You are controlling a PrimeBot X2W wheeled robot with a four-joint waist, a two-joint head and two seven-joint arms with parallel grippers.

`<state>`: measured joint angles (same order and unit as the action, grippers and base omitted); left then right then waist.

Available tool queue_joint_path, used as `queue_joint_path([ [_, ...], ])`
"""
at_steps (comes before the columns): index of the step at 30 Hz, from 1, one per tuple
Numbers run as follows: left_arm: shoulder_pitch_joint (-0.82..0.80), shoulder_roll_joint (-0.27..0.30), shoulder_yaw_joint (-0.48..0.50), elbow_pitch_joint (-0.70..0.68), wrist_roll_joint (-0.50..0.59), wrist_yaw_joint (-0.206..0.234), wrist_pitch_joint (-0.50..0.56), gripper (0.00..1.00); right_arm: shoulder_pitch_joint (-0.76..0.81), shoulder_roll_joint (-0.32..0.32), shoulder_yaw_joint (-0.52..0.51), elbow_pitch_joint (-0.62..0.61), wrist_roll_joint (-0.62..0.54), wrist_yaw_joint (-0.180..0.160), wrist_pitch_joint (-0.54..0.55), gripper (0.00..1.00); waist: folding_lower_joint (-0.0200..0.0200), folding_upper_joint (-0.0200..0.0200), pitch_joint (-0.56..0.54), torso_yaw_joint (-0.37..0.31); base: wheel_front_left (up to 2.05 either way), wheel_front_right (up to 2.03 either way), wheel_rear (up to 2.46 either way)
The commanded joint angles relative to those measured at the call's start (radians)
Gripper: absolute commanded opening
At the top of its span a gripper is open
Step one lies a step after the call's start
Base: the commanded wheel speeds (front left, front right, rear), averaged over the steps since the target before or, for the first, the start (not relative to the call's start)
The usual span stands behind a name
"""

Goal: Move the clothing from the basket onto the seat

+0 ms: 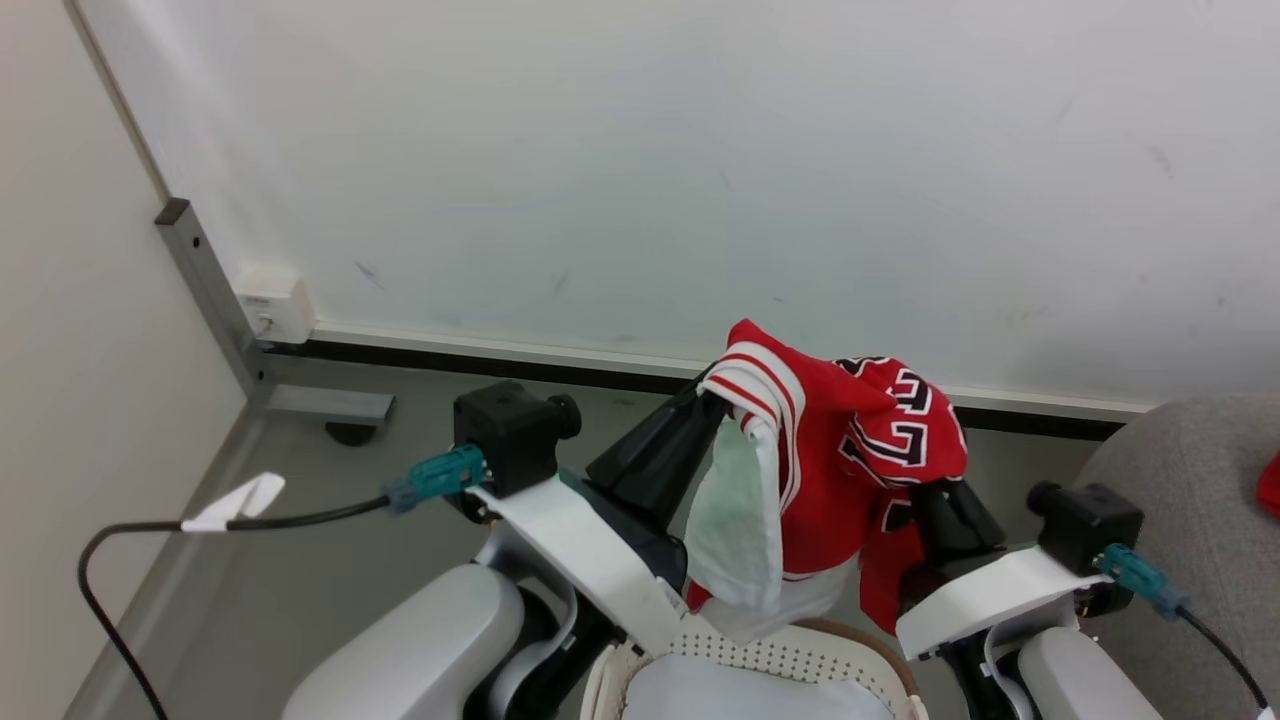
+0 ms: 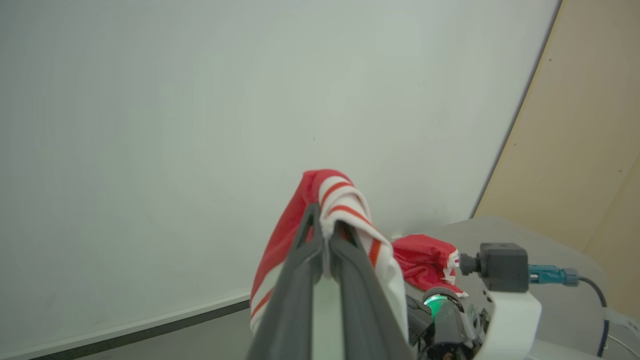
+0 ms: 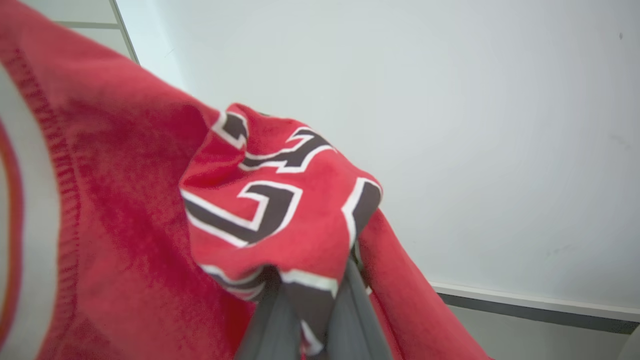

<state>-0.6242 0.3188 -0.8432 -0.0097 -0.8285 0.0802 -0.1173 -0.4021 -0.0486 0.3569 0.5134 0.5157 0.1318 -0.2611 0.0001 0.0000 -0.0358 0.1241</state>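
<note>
The left tool (image 2: 324, 225) and the right tool (image 3: 320, 300) both clench the red jersey (image 1: 840, 470), held high to clear the basket (image 1: 800, 650).

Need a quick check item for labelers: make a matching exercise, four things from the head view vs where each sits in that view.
Things
1. red jersey with black-and-white numbers
2. cream-white perforated plastic basket with a tan-brown rim
3. light-grey fabric sofa
4. black cable with a white tag

Places in the head view
A. right edge
B. lower left
C. raised at centre
D. bottom edge, centre

Pairs: 1-C, 2-D, 3-A, 4-B
</note>
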Motion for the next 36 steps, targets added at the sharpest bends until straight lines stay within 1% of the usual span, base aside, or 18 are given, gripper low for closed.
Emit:
queue_joint_path([
  [1, 0.023, 0.006, -0.002, 0.004, 0.001, -0.003, -0.011, 0.02, 0.021, -0.002, -0.030, -0.035, 0.018, -0.002, -0.004, 0.00, -0.0001, 0.0000, 0.003, -0.011, 0.00, 0.00, 0.00],
  [2, 0.029, 0.008, -0.006, 0.006, 0.003, -0.004, -0.015, 0.33, 0.027, -0.002, -0.050, -0.058, 0.027, -0.002, -0.004, 0.00, -0.0001, 0.0000, 0.005, -0.016, 0.00, 0.00, 0.00],
  [3, 0.036, 0.008, -0.008, 0.007, 0.002, -0.007, -0.020, 0.84, 0.035, -0.002, -0.071, -0.082, 0.035, -0.002, -0.004, 0.00, -0.0001, 0.0000, 0.007, -0.022, 0.00, 0.00, 0.00],
  [4, 0.042, 0.008, -0.012, 0.006, 0.002, -0.011, -0.027, 1.00, 0.045, -0.002, -0.089, -0.102, 0.041, -0.002, -0.004, 0.00, -0.0001, 0.0000, 0.008, -0.028, 0.00, 0.00, 0.00],
  [8, 0.073, 0.022, -0.026, 0.010, 0.012, -0.026, -0.053, 1.00, 0.075, -0.001, -0.154, -0.185, 0.055, -0.002, 0.000, 0.00, -0.0001, 0.0000, 0.014, -0.059, 0.00, 0.00, 0.00],
  [11, 0.098, 0.039, -0.026, 0.017, 0.015, -0.023, -0.067, 1.00, 0.088, -0.002, -0.193, -0.231, 0.031, -0.002, 0.019, 0.00, -0.0001, 0.0000, 0.019, -0.097, 0.00, 0.00, 0.00],
  [17, 0.133, 0.067, -0.030, 0.009, 0.039, -0.029, -0.099, 1.00, 0.102, -0.002, -0.254, -0.323, -0.011, -0.002, 0.062, 0.00, -0.0001, 0.0000, 0.050, -0.192, 0.00, 0.00, 0.00],
  [25, 0.148, 0.078, -0.045, 0.008, 0.068, -0.042, -0.121, 1.00, 0.147, -0.002, -0.363, -0.438, -0.056, -0.002, 0.106, 0.00, -0.0001, 0.0000, 0.079, -0.331, 0.00, 0.00, 0.00],
  [31, 0.146, 0.080, -0.049, 0.005, 0.083, -0.042, -0.124, 1.00, 0.183, -0.001, -0.402, -0.500, -0.070, -0.002, 0.131, 0.00, -0.0001, 0.0000, 0.093, -0.436, 0.00, 0.00, 0.00],
  [32, 0.146, 0.080, -0.049, 0.005, 0.083, -0.042, -0.124, 1.00, 0.183, -0.001, -0.402, -0.500, -0.070, -0.002, 0.131, 0.00, -0.0001, 0.0000, 0.093, -0.436, 0.00, 0.00, 0.00],
  [36, 0.150, 0.083, -0.051, 0.011, 0.092, -0.037, -0.127, 1.00, 0.203, -0.002, -0.406, -0.519, -0.066, -0.002, 0.139, 0.00, -0.0001, 0.0000, 0.095, -0.498, 0.00, 0.00, 0.00],
])
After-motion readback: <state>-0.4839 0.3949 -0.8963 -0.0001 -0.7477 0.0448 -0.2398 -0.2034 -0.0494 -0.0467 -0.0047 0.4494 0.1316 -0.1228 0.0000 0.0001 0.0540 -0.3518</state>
